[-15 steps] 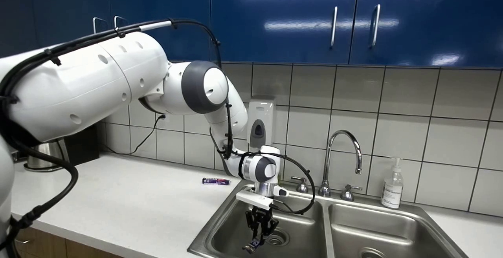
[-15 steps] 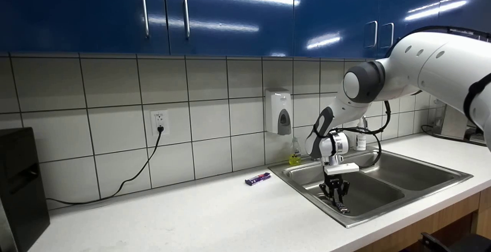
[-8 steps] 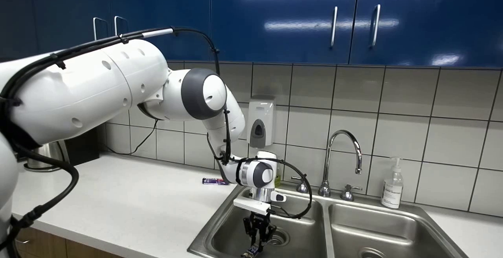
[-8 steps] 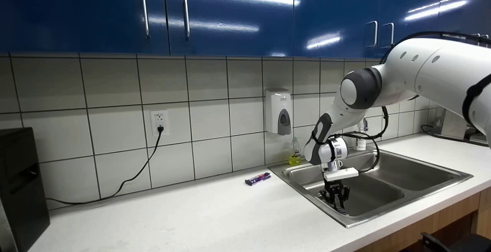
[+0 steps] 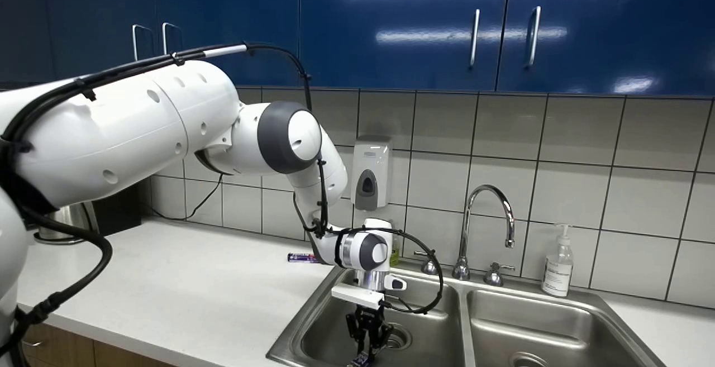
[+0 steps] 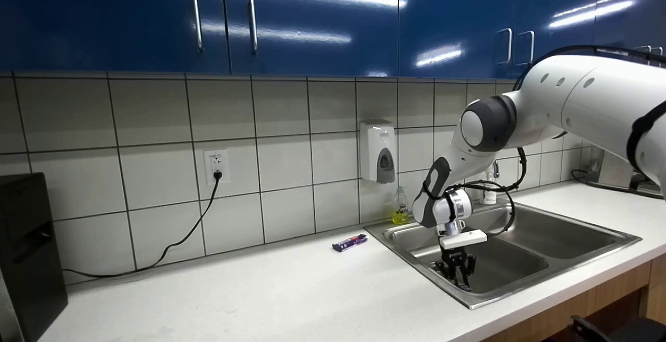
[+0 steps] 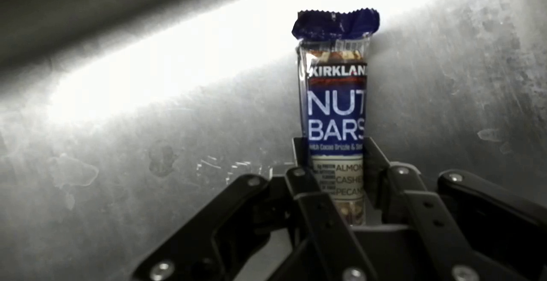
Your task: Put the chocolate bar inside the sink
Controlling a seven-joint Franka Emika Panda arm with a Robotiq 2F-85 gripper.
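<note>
A kitchen, though whether in a home or a workplace cannot be told. A two-bowl steel sink [image 5: 467,322] is let into the white surface [image 5: 212,283], with a curved tap [image 5: 465,230] and pump bottle [image 5: 557,272] near the back edge. A tiled wall [image 6: 283,162] rises behind, bearing a dispenser [image 6: 372,149]; blue cupboards [image 6: 312,24] hang above, wooden fronts [image 5: 64,350] sit below the front edge.

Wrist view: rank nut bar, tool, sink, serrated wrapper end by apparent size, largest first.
1. sink
2. tool
3. nut bar
4. serrated wrapper end
Visible area only: sink and tool run off the picture, and nearness to the camera likely enlarges the tool.
</note>
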